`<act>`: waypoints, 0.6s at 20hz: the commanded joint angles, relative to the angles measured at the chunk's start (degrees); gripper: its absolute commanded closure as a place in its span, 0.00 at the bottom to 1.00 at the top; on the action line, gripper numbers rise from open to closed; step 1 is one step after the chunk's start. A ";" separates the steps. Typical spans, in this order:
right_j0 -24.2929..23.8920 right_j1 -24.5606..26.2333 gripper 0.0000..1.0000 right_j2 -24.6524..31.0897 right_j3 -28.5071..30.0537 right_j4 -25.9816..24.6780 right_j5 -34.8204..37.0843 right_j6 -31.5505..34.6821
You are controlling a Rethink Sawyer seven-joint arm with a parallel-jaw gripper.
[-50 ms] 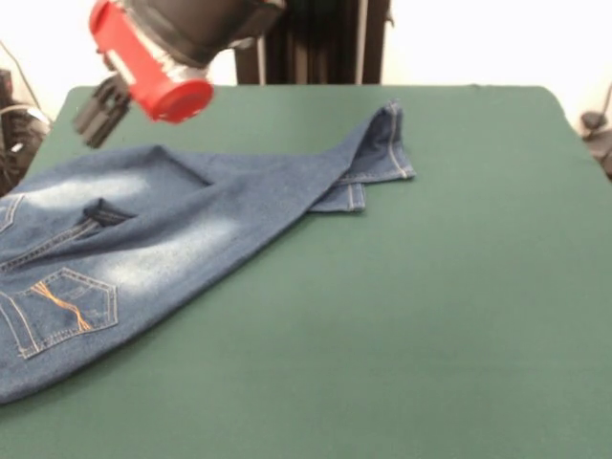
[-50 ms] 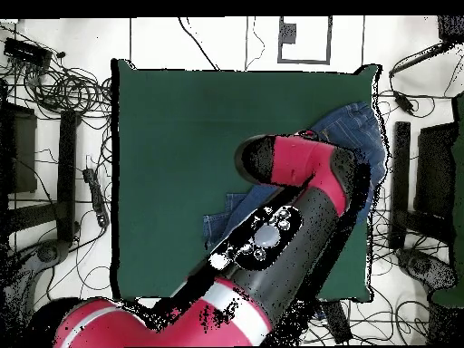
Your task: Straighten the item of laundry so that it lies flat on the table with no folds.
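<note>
The item of laundry (image 1: 182, 234), a small pair of blue jeans, lies on the left part of the green table (image 1: 430, 316). Its waist end runs off the picture's left edge, and an orange-stitched back pocket (image 1: 72, 306) faces up. The two legs lie one over the other, with their hems (image 1: 382, 172) near the middle of the far side, and a crease crosses the upper cloth. My gripper (image 1: 100, 110) hangs just above the far left edge of the jeans, below the arm's red cap (image 1: 167, 86). In the overhead view the arm (image 2: 290, 208) covers most of the jeans (image 2: 358, 127).
Cables and black stands (image 2: 54, 163) crowd the floor on both sides of the table (image 2: 181, 163). A dark post (image 1: 316, 43) stands behind the table's far edge. Bare green cloth fills the right half in the front view.
</note>
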 commanded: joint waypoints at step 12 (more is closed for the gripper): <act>6.15 -0.63 1.00 9.54 11.95 11.23 -8.12 16.20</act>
